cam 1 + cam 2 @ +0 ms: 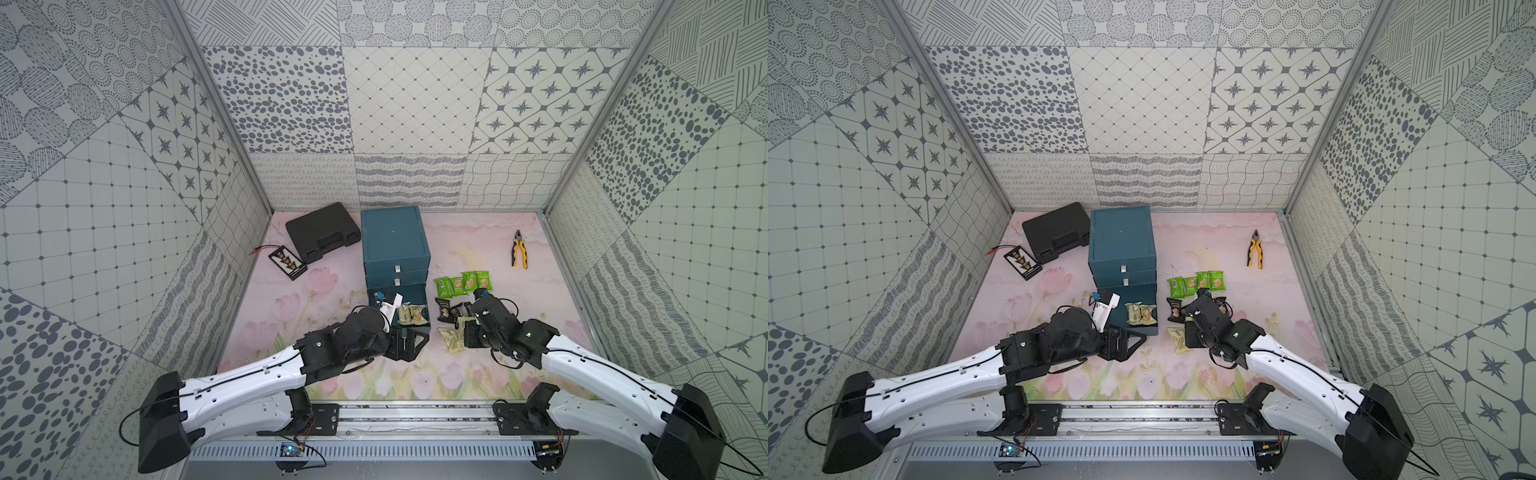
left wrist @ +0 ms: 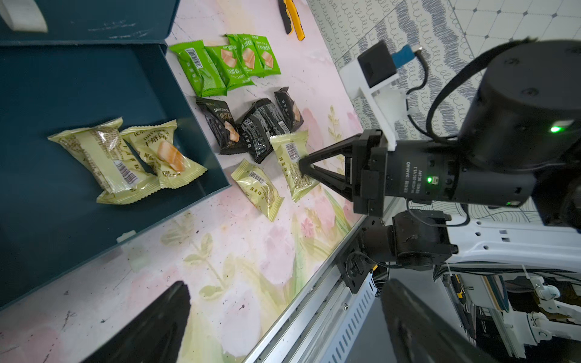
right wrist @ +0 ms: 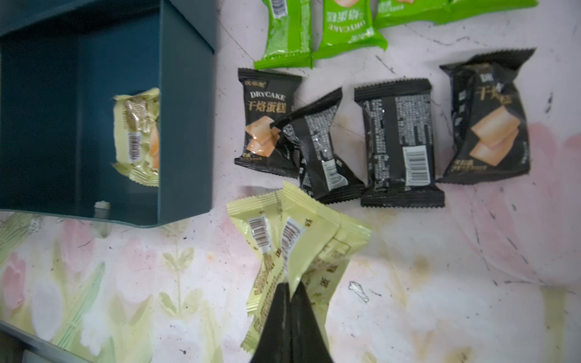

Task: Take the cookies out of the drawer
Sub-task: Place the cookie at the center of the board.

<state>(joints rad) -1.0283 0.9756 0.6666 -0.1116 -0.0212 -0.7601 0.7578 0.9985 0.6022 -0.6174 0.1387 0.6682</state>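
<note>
Right gripper clamps a pale cookie packet, tips closed; left gripper gapes empty. Blue cabinet has its bottom drawer open, holding two pale packets. At its three o'clock lie green packets and black packets.

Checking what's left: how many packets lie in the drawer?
2: one pale yellow-green packet and a second packet overlapping it, on the open drawer floor. Part of the drawer is out of view.
</note>
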